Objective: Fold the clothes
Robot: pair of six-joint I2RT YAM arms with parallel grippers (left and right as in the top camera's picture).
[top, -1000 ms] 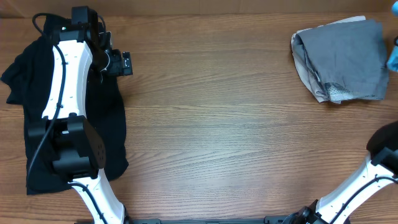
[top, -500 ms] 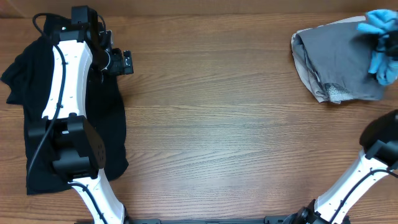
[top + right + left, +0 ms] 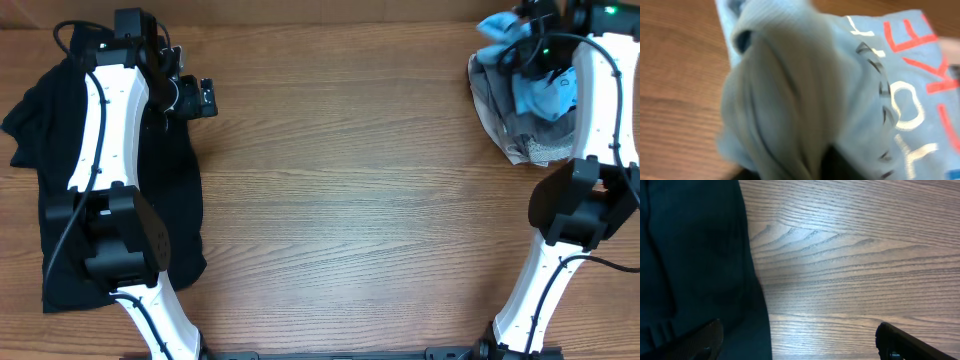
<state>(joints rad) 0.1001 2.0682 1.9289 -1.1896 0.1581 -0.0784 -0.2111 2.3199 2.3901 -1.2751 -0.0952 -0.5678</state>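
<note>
The right gripper (image 3: 535, 45) is at the far right corner of the table (image 3: 350, 200), opening to let go of a light blue top (image 3: 545, 92). In the right wrist view the cloth bunches into folds against the camera and hides nearly all of the fingers. Only a dark shape shows at the bottom edge, where the folds run together. The top carries print. There are big red block letters at the upper right, of which an F and part of a K can be read. Below them a slanted row of pale outlined letters seems to begin T, O, K, and the rest is too blurred or creased to read. From overhead the top hangs partly over a grey folded pile (image 3: 500, 100), with a lighter, speckled layer showing at the pile's near edge. The left gripper (image 3: 795, 349) is at the far left with its fingers spread wide and nothing between them. One tip is over a black garment (image 3: 40, 200) and the other over bare wood. That garment lies loosely spread along the left edge under the left arm, and its right border is wavy. No writing can be seen on the black or the grey cloth.
</note>
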